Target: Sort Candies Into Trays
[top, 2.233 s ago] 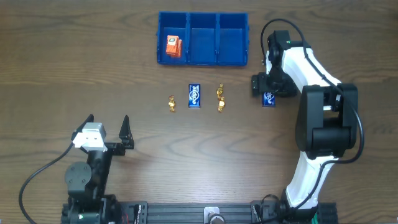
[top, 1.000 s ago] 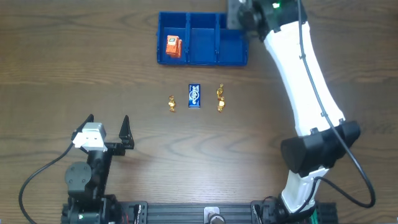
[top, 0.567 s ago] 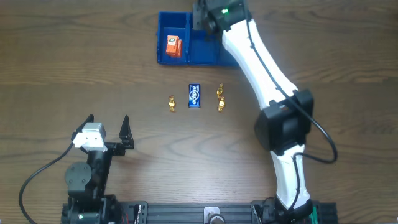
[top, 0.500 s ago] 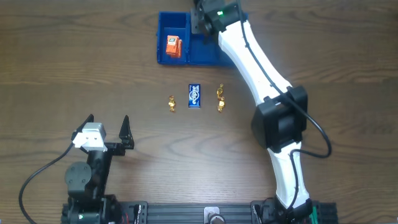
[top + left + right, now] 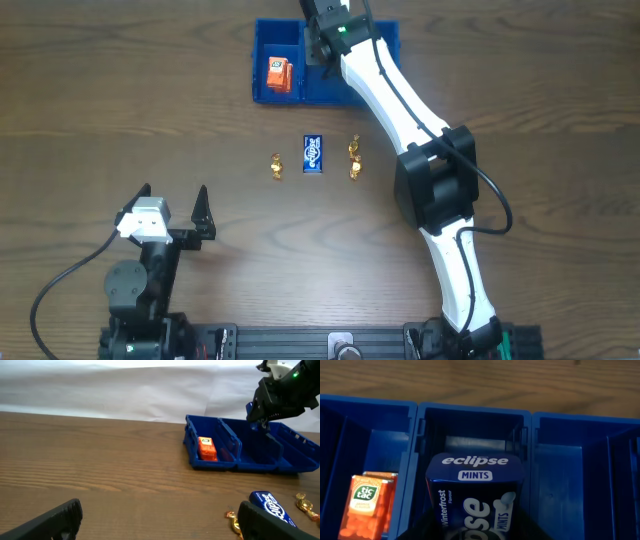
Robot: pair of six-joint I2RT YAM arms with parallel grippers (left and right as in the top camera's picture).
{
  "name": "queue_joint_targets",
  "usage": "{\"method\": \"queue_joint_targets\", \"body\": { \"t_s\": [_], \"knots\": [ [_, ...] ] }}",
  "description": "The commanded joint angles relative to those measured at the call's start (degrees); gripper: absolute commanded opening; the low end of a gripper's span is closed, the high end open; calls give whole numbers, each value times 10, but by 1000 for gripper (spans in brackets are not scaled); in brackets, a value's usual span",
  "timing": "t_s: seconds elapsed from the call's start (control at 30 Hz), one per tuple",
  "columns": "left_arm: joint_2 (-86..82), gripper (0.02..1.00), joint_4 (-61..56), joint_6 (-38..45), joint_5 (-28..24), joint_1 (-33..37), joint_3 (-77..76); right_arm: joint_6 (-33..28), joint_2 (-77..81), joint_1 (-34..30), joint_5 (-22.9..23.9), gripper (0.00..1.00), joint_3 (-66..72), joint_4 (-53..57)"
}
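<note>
At the 12 o'clock edge of the table (image 5: pixel 120 100), the right arm (image 5: pixel 385 95) stretches diagonally with the right gripper (image 5: pixel 322 30) over the blue tray (image 5: pixel 290 99). Its wrist view shows it clamping a blue mint box (image 5: pixel 475 495) above the middle compartment. The tray's 9 o'clock compartment holds two orange boxes (image 5: pixel 278 74). The left gripper (image 5: pixel 172 200) sits spread at 7 o'clock.

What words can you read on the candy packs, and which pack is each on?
"eclipse", "MINTS", "Winterfrost": on the held blue mint box.
"tic tac": on an orange box in the tray's end compartment.
"eclipse": on the loose blue pack.
</note>
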State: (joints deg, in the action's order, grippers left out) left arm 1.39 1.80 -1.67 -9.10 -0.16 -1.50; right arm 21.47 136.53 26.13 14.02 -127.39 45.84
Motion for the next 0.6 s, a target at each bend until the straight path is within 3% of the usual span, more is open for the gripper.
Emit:
{"method": "queue_joint_targets", "body": {
  "t_s": [0.03, 0.13, 0.17, 0.2, 0.23, 0.27, 0.43, 0.6],
  "knots": [
    [-4, 998, 18, -2, -10, 2, 12, 11, 14, 6, 16, 40, -5, -5],
    [-4, 998, 18, -2, -10, 2, 12, 11, 19, 9, 16, 207, -5, -8],
    [-4, 998, 18, -2, -10, 2, 12, 11, 19, 10, 15, 404, -5, -8],
    [-4, 998, 18, -2, -10, 2, 12, 11, 19, 12, 15, 700, -5, -8],
    [-4, 998, 18, -2, -10, 2, 12, 10, 19, 15, 15, 904, -5, -10],
    [-4, 998, 18, -2, -10, 2, 12, 10, 19, 16, 14, 1000, -5, -12],
    [-4, 998, 18, -2, -10, 2, 12, 10, 19, 22, 14, 998, -43, 14],
    [-4, 998, 18, -2, -10, 2, 12, 14, 4, 22, 13, 1000, -181, 166]
  ]
}}
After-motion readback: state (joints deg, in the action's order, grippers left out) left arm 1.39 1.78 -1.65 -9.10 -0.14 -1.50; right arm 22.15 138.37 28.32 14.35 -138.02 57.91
